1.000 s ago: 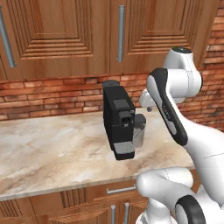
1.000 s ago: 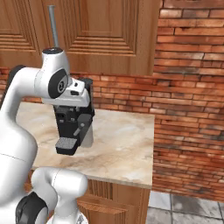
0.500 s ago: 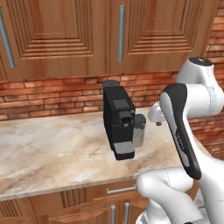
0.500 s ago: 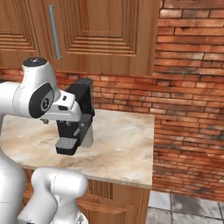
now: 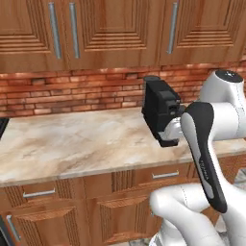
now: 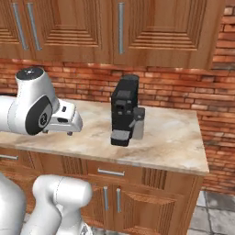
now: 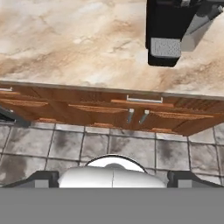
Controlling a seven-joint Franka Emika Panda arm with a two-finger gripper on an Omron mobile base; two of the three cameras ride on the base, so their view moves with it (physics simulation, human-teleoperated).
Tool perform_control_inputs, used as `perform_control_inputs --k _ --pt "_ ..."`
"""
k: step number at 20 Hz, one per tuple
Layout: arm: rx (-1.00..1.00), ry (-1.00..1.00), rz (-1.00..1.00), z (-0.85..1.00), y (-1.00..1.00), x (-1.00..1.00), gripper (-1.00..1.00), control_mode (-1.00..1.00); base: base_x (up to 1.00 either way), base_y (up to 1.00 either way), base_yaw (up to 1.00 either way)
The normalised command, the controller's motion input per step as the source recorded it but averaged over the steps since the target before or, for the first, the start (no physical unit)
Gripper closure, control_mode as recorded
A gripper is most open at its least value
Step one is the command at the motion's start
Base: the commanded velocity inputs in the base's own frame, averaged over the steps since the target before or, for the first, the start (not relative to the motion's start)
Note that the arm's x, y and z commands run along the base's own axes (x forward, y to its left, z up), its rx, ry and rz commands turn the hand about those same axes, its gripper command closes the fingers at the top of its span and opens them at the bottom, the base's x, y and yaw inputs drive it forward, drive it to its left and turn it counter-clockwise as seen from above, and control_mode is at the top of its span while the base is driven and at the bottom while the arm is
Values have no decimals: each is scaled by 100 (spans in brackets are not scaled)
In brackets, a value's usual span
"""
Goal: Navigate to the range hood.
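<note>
The range hood is out of view. My gripper [image 6: 58, 132] hangs over the front edge of the marble counter [image 6: 170, 137], left of a black coffee machine [image 6: 124, 110], and points down. In the hand view its two dark fingertips [image 7: 42, 177] stand far apart with nothing between them, so my gripper [image 7: 112, 177] is open, looking down at the counter front and the tiled floor [image 7: 131, 151].
The coffee machine [image 5: 161, 113] stands on the counter [image 5: 72, 139] by the brick wall. Brown wooden wall cabinets [image 5: 110, 29] run above, drawers and doors [image 5: 120, 202] below. A dark sliver [image 5: 1, 127] shows at the counter's left end. The counter ends at the right [image 6: 202, 160].
The whole scene has slid right in both base views, so the base has driven left along the counter. The arm has folded, with the hand now lower and nearer the counter front.
</note>
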Motion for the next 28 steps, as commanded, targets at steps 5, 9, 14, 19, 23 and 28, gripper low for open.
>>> perform_control_inputs --k 5,9,14,19,23,28 --pt "0 0 0 0 0 0 -100 100 -55 100 22" --pt "0 0 0 0 0 0 -100 100 -39 100 45" --pt "0 0 0 0 0 0 -100 100 -1 100 28" --pt "0 0 0 0 0 0 -100 100 72 100 1" --pt "0 0 0 0 0 0 -100 100 92 100 -12" --pt "0 0 0 0 0 0 -100 100 100 100 -25"
